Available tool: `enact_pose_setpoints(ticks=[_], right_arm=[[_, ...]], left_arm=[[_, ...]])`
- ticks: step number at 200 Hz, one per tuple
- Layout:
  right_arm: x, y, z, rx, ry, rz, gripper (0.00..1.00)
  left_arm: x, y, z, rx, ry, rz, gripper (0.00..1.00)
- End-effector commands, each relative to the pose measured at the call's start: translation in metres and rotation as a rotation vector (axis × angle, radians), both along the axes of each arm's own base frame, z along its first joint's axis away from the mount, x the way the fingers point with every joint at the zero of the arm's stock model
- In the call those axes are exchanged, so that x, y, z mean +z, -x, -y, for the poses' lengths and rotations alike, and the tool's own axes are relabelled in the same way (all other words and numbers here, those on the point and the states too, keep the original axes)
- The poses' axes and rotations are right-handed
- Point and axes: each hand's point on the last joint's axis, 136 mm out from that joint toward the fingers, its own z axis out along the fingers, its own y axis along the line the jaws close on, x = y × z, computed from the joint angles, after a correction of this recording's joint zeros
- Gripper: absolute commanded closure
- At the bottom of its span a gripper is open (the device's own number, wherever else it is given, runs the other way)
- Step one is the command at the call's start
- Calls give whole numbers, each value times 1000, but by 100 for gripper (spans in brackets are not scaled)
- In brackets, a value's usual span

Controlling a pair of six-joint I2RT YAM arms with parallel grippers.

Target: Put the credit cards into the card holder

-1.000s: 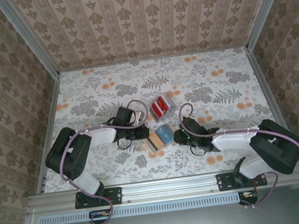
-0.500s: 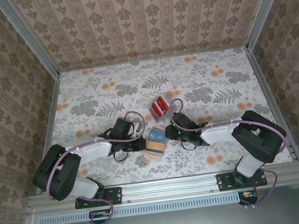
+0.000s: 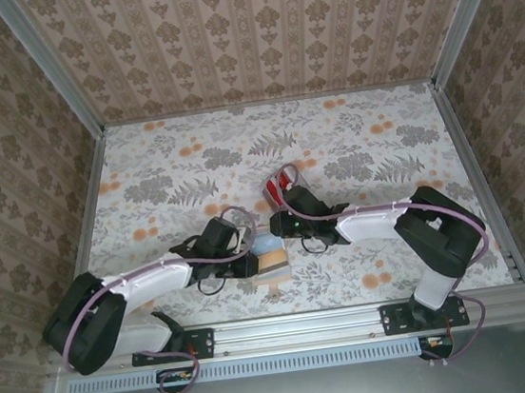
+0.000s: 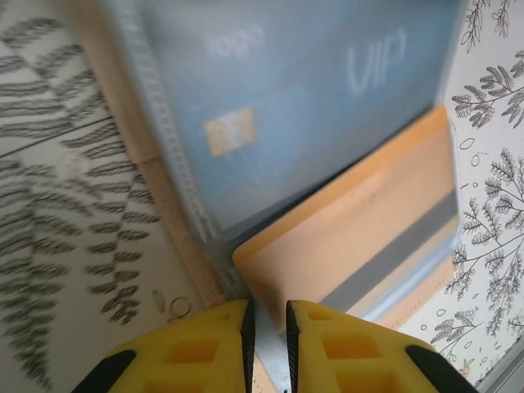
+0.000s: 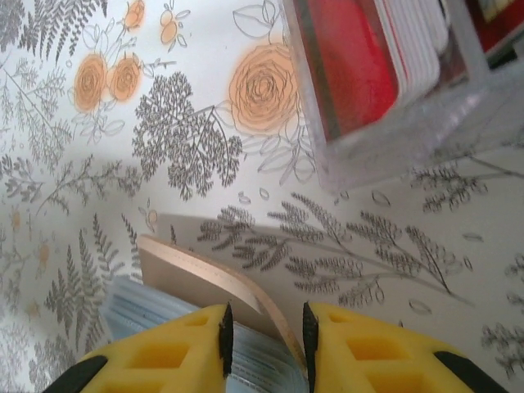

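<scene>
From above, the left tool (image 3: 254, 260) lies low on the flowered desk (image 3: 381, 144) at the left side of the open holder (image 3: 271, 253), which lies near the desk's middle, closer to the arm bases. The right tool (image 3: 280, 225) sits just beyond the holder, between it and the red cards (image 3: 279, 187), which stand a little farther back. The left wrist view has the left tool (image 4: 268, 323) pinched almost shut on the holder's (image 4: 123, 98) left edge. The holder lies spread open on the desk (image 4: 49, 246), with a blue card (image 4: 295, 98) marked VIP behind a clear sleeve and an orange card (image 4: 344, 237) in the pocket below it. The right wrist view shows the right tool (image 5: 264, 336) with a moderate gap between its yellow fingers. The holder's (image 5: 205, 262) tan flap and grey sleeves run into that gap, but I cannot tell whether it grips them. Ahead, the cards (image 5: 352, 65) stand on edge in a clear box (image 5: 393, 139) on the desk (image 5: 164, 123).
</scene>
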Motion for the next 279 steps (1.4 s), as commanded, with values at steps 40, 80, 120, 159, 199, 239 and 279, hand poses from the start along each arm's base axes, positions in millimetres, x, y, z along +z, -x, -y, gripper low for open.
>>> enact_pose_setpoints(ticks=[40, 80, 120, 159, 199, 239, 279], right_arm=[[-7, 22, 49, -41, 81, -37, 65], [-14, 33, 35, 7, 24, -94, 69], [-34, 42, 12, 66, 7, -154, 70], [-40, 28, -15, 98, -31, -160, 70], [-28, 6, -43, 157, -33, -134, 70], [-17, -10, -54, 201, -8, -116, 71], [4, -18, -35, 191, 14, -85, 71]], left_arm=[[-8, 5, -12, -22, -56, 3, 78], [-20, 19, -16, -36, -62, -56, 84], [-20, 24, -10, -36, -28, -79, 85], [-19, 23, 1, -33, 6, -87, 85], [-17, 15, 19, -21, 54, -74, 86], [-13, 6, 40, -39, 79, -61, 83], [0, -4, 49, -46, 84, -12, 80]])
